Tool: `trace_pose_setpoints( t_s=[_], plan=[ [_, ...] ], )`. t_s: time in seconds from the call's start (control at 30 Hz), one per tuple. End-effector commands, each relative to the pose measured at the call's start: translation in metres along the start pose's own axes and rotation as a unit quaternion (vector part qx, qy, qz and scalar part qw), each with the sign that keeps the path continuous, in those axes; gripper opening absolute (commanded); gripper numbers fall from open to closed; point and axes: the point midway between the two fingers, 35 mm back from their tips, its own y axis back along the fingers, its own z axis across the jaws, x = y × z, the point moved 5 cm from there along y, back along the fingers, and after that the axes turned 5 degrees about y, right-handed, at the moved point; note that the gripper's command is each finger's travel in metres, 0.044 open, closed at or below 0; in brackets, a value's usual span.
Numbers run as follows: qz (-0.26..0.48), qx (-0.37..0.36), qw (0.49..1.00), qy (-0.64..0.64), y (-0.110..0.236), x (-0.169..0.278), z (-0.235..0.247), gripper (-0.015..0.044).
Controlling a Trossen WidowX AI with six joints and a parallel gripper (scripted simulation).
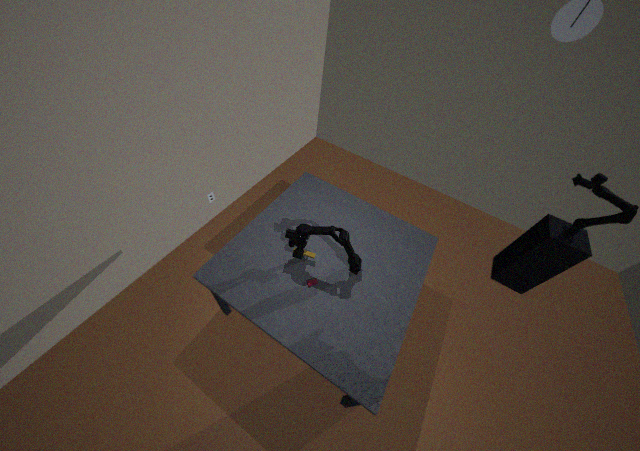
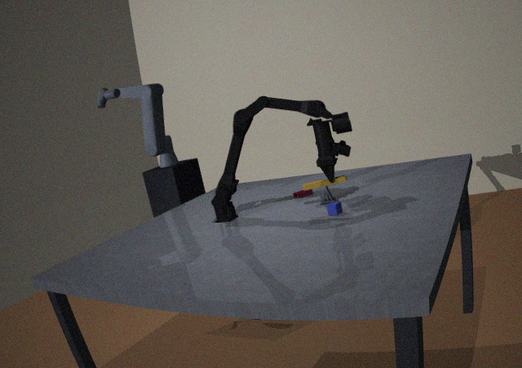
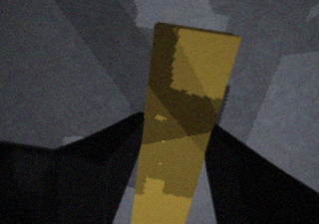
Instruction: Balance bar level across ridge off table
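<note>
One yellow bar [image 2: 324,183] is gripped by the end effector [image 2: 330,177] and held above the grey ridge [image 2: 327,195], clear of the tabletop [image 2: 269,267]. A red block [image 2: 303,193] and a blue cube [image 2: 334,208] are seen nearby.

Blue cube [image 2: 334,208], red block [image 2: 303,193] on table [image 2: 294,271].

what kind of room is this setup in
Probably a bare test room for robot trials: one grey table on a brown floor, plain walls with a socket, and a second arm on a black pedestal.
</note>
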Motion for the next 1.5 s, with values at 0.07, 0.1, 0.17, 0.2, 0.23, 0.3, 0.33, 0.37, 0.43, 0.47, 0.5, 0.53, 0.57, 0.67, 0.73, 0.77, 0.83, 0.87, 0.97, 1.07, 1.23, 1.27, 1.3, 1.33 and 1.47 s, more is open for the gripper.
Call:
trace_pose_setpoints(
  t_s=[0.07,0.1,0.17,0.2,0.23,0.3,0.33,0.37,0.43,0.47,0.5,0.53,0.57,0.67,0.73,0.77,0.83,0.87,0.97,1.07,1.23,1.27,1.3,1.33,1.47],
  plan=[
    [0.0,-0.001,1.0,-0.001,-0.0008,-0.0001,0.0002,0.0],
    [0.0,-0.001,1.0,-0.001,-0.0009,0.0,0.0002,0.0],
    [0.0,-0.001,1.0,-0.001,-0.0012,0.0,0.0002,0.0],
    [0.0,-0.001,1.0,-0.001,-0.0012,0.0,0.0002,0.0],
    [0.0,-0.001,1.0,-0.001,-0.0012,0.0,0.0002,0.0],
    [0.0,-0.001,1.0,-0.001,-0.0015,0.0,0.0002,0.0],
    [0.0,-0.001,1.0,-0.001,-0.0015,0.0,0.0002,0.0],
    [0.0,-0.001,1.0,-0.001,-0.0016,0.0,0.0002,0.0],
    [0.0,-0.001,1.0,-0.001,-0.0018,0.0,0.0002,0.0],
    [0.0,-0.001,1.0,-0.001,-0.0018,0.0,0.0002,0.0],
    [0.0,-0.001,1.0,-0.001,-0.0019,0.0,0.0002,0.0],
    [0.0,-0.001,1.0,-0.001,-0.002,0.0,0.0002,0.0],
    [0.0,-0.001,1.0,-0.001,-0.0022,0.0,0.0002,0.0],
    [0.0,-0.001,1.0,-0.001,-0.0023,0.0,0.0002,0.0],
    [0.0,-0.001,1.0,-0.001,-0.0025,0.0,0.0002,0.0],
    [0.0,-0.001,1.0,-0.001,-0.0026,0.0,0.0002,0.0],
    [0.0,-0.001,1.0,-0.001,-0.0028,0.0,0.0002,0.0],
    [0.0,-0.001,1.0,-0.001,-0.0028,0.0,0.0002,0.0],
    [0.0,-0.001,1.0,-0.001,-0.0032,0.0001,0.0002,0.0],
    [0.0,-0.001,1.0,-0.001,-0.0033,0.0001,0.0002,0.0],
    [0.0,-0.001,1.0,-0.001,-0.0038,0.0002,0.0002,0.0],
    [0.0,-0.001,1.0,-0.001,-0.0038,0.0002,0.0002,0.0],
    [0.0,-0.001,1.0,-0.001,-0.0039,0.0002,0.0002,0.0],
    [0.0,-0.001,1.0,-0.001,-0.004,0.0002,0.0002,0.0],
    [0.0,-0.001,1.0,-0.001,-0.0043,0.0002,0.0002,0.0]
  ],
)
